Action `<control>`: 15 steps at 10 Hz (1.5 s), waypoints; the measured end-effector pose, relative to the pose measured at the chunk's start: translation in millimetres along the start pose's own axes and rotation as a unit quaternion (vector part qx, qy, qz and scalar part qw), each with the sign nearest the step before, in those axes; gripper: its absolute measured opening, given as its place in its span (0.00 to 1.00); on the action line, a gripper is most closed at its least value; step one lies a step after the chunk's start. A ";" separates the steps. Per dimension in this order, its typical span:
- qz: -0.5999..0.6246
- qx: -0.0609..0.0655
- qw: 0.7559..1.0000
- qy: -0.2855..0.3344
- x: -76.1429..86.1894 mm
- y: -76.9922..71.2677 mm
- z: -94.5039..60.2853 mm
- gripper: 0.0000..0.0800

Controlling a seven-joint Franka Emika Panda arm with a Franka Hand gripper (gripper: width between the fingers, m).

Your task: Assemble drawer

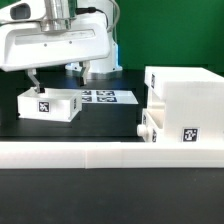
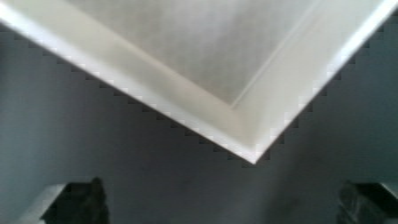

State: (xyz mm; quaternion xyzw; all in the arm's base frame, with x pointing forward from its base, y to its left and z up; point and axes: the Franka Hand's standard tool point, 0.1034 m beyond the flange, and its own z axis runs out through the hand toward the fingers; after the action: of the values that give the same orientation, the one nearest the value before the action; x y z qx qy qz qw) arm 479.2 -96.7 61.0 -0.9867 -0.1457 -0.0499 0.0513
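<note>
Fingers [image 2: 68, 203] spread wide, holding nothing, lol. Small drawer tray [image 2: 187, 45] has its corner right under my gripper [image 2: 222, 203].

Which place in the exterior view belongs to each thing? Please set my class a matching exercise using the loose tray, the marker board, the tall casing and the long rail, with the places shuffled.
Things
1. loose tray
2. marker board
3. tall casing
4. long rail

Places
A. lying across the front, nearest the camera
B. at the exterior view's right
C. at the exterior view's left
D. in the middle, between tray and casing

Pairs: 1-C, 2-D, 3-B, 4-A
</note>
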 end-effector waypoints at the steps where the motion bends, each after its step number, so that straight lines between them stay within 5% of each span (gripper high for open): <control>1: 0.073 -0.006 0.997 0.006 -2.7 -2.3 -1.2 0.81; 5: 0.242 0.003 0.970 0.005 -11.0 -11.4 5.4 0.81; 9: 0.230 0.003 0.973 0.004 -10.5 -22.3 10.6 0.81; 12: 0.237 0.006 0.971 -0.012 -33.5 -32.0 27.0 0.81; 15: 0.238 -0.004 0.971 -0.005 -49.9 -34.0 45.4 0.81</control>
State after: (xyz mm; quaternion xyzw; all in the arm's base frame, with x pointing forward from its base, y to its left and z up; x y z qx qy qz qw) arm 425.5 -73.1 13.4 -0.9935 0.0931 -0.0322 0.0576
